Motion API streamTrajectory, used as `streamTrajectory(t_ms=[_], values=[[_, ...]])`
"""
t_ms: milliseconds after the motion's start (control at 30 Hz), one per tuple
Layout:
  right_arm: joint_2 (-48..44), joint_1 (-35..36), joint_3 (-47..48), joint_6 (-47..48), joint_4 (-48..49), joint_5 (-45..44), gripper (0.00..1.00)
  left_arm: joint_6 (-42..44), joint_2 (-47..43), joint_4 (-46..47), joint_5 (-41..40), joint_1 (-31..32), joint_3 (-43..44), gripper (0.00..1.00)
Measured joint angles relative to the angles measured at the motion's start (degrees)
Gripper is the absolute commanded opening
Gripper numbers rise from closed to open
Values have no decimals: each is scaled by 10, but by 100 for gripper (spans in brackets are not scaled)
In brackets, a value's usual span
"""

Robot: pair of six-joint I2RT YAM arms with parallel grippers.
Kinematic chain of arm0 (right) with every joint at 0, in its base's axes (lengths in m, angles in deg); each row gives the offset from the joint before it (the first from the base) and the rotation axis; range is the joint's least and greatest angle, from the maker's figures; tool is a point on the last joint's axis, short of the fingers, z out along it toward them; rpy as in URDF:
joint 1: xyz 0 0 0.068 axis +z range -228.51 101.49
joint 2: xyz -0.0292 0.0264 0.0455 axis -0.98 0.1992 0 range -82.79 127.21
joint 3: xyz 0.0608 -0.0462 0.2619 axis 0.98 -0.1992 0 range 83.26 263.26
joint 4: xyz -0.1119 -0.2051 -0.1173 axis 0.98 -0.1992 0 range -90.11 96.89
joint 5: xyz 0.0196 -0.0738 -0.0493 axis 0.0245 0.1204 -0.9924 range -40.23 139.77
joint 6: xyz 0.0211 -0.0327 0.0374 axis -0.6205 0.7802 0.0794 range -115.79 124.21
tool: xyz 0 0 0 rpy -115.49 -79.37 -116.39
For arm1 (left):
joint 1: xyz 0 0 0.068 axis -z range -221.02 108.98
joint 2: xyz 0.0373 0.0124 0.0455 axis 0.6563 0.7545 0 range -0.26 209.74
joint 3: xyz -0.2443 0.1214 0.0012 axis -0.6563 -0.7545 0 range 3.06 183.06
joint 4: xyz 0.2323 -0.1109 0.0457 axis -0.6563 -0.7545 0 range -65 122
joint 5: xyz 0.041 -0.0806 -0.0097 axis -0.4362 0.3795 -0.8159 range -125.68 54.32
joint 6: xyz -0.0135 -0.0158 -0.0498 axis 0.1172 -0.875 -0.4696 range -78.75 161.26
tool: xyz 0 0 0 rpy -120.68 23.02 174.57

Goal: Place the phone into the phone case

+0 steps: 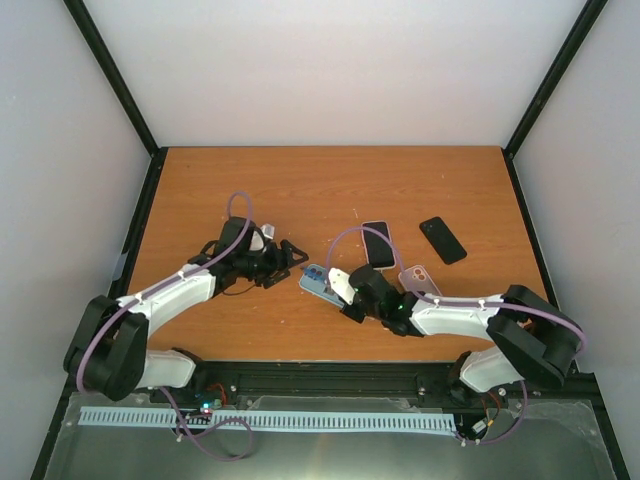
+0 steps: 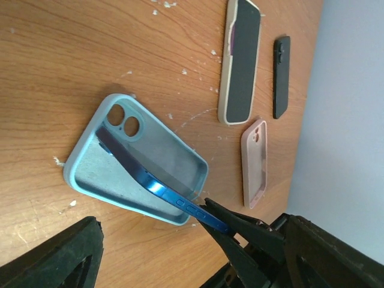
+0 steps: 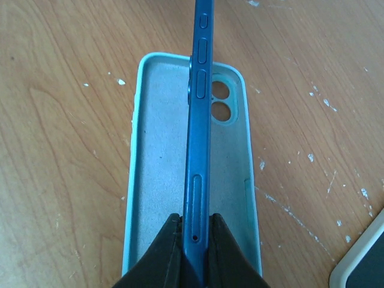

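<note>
One blue phone (image 3: 198,150) is pinched edge-on by the right tool (image 3: 195,240), tilted into a pale blue case (image 3: 159,168) on the wooden surface (image 1: 300,190). The left tool (image 1: 292,254) is spread wide, with nothing held.

Left gripper (image 1: 292,257): reached forward and inward, jaws wide apart.
Right gripper (image 3: 195,234): pointed leftward, jaws pinched on phone (image 3: 198,138) edge.

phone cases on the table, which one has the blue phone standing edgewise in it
The light blue case: the blue phone stands on edge inside it. The pink case lies empty; the beige case is already occupied.
</note>
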Motion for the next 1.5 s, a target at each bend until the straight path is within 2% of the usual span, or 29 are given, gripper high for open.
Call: streamTrajectory(t_ms=[267, 400, 733, 933, 1100, 1200, 1333, 1500], values=[[18, 38, -2, 24, 40, -72, 12, 6, 41, 7, -14, 0, 0, 76], [18, 38, -5, 31, 59, -79, 14, 5, 67, 25, -8, 0, 0, 69], [18, 40, -7, 35, 72, -75, 13, 1, 107, 71, 9, 0, 0, 67], [27, 43, -3, 29, 59, -62, 23, -6, 134, 86, 14, 0, 0, 49], [50, 46, 15, 17, 27, -46, 25, -10, 142, 92, 13, 0, 0, 40], [51, 46, 17, 8, 24, -47, 28, -9, 147, 95, 11, 0, 0, 38], [51, 47, 21, -6, 20, -52, 39, -9, 157, 95, 4, 0, 0, 38], [56, 47, 43, -39, 4, -49, 45, -3, 165, 86, -17, 0, 2, 43]])
